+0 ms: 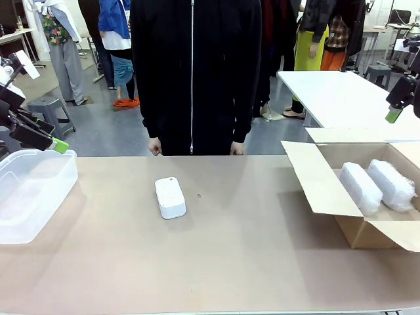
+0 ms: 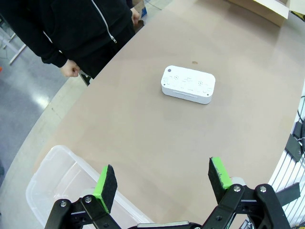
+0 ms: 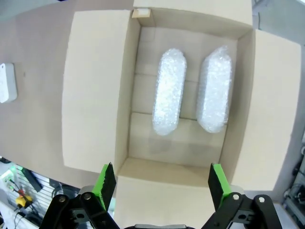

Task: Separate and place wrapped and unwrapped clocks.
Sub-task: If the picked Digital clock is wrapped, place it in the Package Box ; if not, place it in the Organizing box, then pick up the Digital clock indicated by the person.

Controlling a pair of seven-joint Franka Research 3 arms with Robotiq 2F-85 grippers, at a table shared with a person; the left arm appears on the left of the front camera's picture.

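Note:
A bare white clock (image 1: 170, 197) lies on the brown table in front of the person; the left wrist view shows this clock (image 2: 188, 85) lying flat. Two bubble-wrapped clocks (image 1: 359, 188) (image 1: 391, 183) lie side by side inside the cardboard box (image 1: 367, 231) at the right. The right wrist view looks down on the wrapped clocks (image 3: 169, 91) (image 3: 214, 88). My left gripper (image 2: 162, 185) hangs open above the plastic tub, its green pad (image 1: 60, 146) at the left edge. My right gripper (image 3: 162, 181) hovers open above the box (image 3: 95, 95), nothing between its fingers.
A clear plastic tub (image 1: 29, 197) stands at the table's left edge, with nothing visible in it. A person in black stands at the far side, hands (image 1: 155, 147) hanging at the table edge. The box flaps (image 1: 312, 184) stick out toward the middle.

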